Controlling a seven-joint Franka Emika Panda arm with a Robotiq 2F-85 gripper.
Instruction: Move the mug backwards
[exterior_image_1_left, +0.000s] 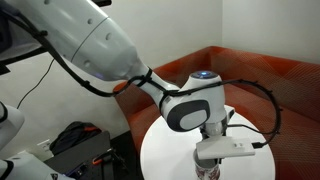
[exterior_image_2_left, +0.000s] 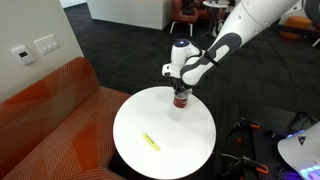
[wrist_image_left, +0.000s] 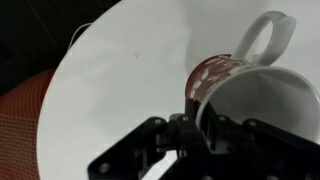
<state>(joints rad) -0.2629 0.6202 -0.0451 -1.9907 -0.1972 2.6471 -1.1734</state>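
Note:
The white mug (wrist_image_left: 262, 40) with reddish markings fills the right of the wrist view, its handle pointing up and right. My gripper (wrist_image_left: 200, 125) is shut on the mug's wall near the rim, one finger inside and one outside. In both exterior views the mug (exterior_image_2_left: 181, 100) (exterior_image_1_left: 207, 172) is at the round white table (exterior_image_2_left: 150, 115) near its edge, under the gripper (exterior_image_2_left: 181, 92) (exterior_image_1_left: 208, 160). I cannot tell whether the mug touches the table or is slightly lifted.
A small flat yellow-green item (exterior_image_2_left: 150, 141) lies on the table, apart from the mug. A curved orange sofa (exterior_image_2_left: 50, 110) (exterior_image_1_left: 250, 75) wraps around part of the table. Black gear (exterior_image_1_left: 80, 145) sits on the floor beside it.

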